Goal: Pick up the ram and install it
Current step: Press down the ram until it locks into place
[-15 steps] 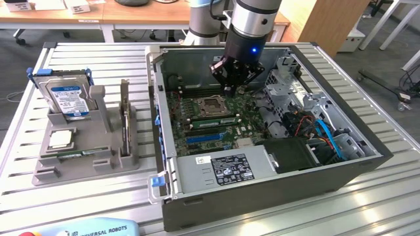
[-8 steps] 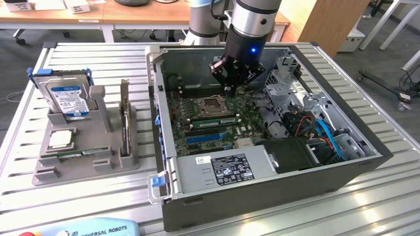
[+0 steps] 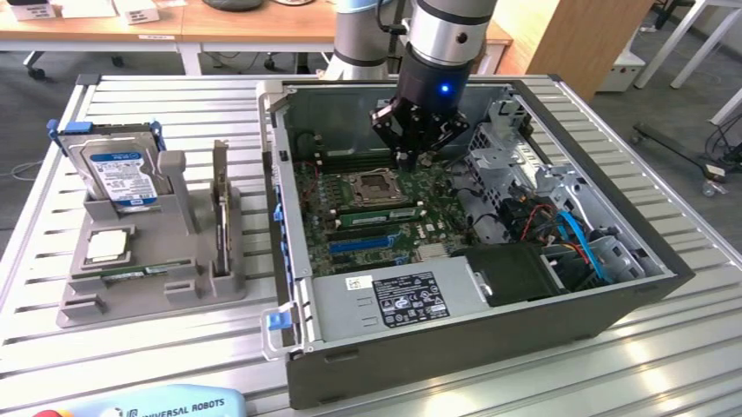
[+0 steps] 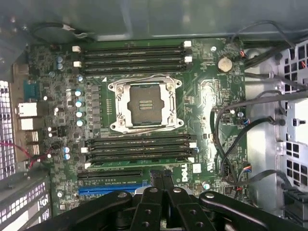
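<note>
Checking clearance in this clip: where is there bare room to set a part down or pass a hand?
Bare slatted table lies behind the grey holder and between it and the computer case. Another strip runs along the front, beside the teach pendant. Inside the case it is crowded: the claw hangs over the motherboard, cables beside it.

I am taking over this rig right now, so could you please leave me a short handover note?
Tool: shut, nothing seen in it, above the green motherboard inside the open grey computer case.
Ram: a long thin green circuit-board stick appears to lie flat in the grey plastic holder at the exterior view's left, apart from the tool.
Done: nothing visible; the stick is not picked up.
Left: pick-up and installation in a black memory slot.
</note>
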Controlling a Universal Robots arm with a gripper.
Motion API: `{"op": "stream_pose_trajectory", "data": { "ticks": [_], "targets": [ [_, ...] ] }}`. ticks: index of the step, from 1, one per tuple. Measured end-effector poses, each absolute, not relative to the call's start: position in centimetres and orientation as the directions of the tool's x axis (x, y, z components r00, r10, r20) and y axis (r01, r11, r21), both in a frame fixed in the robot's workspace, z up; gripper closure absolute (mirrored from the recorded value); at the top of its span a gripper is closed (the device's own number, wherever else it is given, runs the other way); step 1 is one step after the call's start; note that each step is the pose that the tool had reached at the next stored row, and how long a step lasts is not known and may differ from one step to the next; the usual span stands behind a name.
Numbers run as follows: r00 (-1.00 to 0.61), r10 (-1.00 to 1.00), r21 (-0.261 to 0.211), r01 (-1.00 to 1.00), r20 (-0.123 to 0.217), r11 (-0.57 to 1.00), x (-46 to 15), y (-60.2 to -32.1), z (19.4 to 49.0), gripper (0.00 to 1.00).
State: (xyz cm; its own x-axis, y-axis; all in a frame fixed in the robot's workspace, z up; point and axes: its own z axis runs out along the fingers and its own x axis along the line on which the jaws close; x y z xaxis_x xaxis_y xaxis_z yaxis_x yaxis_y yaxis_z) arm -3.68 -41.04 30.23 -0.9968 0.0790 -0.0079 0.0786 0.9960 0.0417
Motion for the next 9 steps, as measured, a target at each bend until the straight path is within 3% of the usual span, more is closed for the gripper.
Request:
{"op": "stream_pose_trajectory", "data": {
  "ticks": [9],
  "targets": [
    [-0.997, 0.079, 0.042, 0.079, -0.008, 0.996, -4.23, -41.04, 30.23, 0.9]
  ]
}}
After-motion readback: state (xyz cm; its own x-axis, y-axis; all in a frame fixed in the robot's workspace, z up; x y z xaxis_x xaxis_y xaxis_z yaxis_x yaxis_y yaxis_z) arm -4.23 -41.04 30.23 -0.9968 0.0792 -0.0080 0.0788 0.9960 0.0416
